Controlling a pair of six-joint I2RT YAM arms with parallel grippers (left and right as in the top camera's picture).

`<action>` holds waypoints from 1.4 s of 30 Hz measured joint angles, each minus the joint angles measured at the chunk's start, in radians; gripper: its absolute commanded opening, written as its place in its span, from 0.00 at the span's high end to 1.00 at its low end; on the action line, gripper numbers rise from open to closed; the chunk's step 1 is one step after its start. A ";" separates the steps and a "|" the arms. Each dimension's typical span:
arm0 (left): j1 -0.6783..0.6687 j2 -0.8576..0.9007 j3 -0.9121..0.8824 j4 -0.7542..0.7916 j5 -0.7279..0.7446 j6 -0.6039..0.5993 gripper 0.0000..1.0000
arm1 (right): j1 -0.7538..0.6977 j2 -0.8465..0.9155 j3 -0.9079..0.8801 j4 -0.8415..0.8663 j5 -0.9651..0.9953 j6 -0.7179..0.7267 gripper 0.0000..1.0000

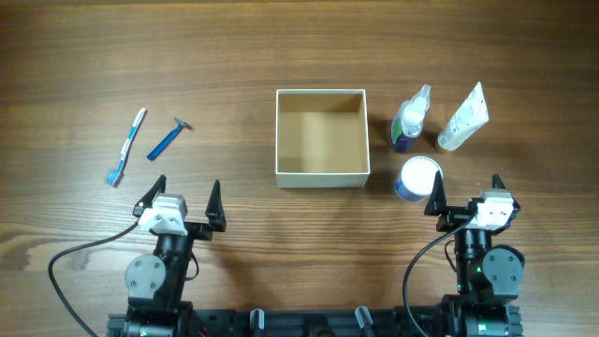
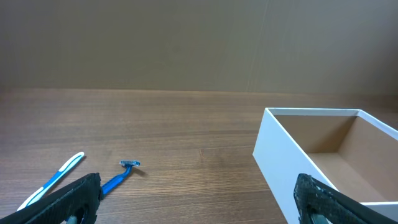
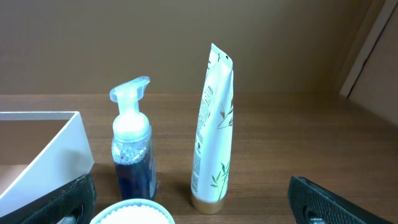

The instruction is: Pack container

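Note:
The container (image 1: pixel 321 174), a square white-walled box with a tan inside, sits open and holds nothing at the table's middle; it also shows in the left wrist view (image 2: pixel 277 158) and the right wrist view (image 3: pixel 59 152). A blue razor (image 1: pixel 168 139) and a blue-white toothbrush (image 1: pixel 126 147) lie at the left. A blue pump bottle (image 1: pixel 409 119), a white tube (image 1: pixel 463 118) and a round white-lidded jar (image 1: pixel 416 177) stand right of the container. My left gripper (image 1: pixel 182 199) is open near the front left. My right gripper (image 1: pixel 465 192) is open just to the near right of the jar.
The razor (image 2: pixel 120 177) and toothbrush (image 2: pixel 53 180) lie ahead of the left fingers. The pump bottle (image 3: pixel 132 149), tube (image 3: pixel 213 130) and jar lid (image 3: pixel 132 213) stand ahead of the right fingers. Cables trail from both arm bases at the front edge.

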 measured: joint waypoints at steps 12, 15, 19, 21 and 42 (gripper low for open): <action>0.093 0.002 0.000 -0.004 -0.069 -0.152 0.00 | 0.111 0.006 -0.001 0.064 -0.076 -0.001 0.00; 0.093 0.002 0.000 -0.004 -0.069 -0.159 0.00 | 0.111 0.006 -0.001 0.064 -0.076 -0.001 0.00; 0.093 0.002 0.000 -0.004 -0.072 -0.159 0.00 | 0.111 0.006 0.000 0.064 -0.076 -0.001 0.00; 0.093 0.002 0.000 -0.004 -0.072 -0.160 0.00 | 0.111 0.006 0.000 0.064 -0.076 -0.001 0.00; 0.093 0.002 0.000 -0.004 -0.072 -0.163 0.00 | 0.111 0.006 0.000 0.064 -0.076 -0.001 0.00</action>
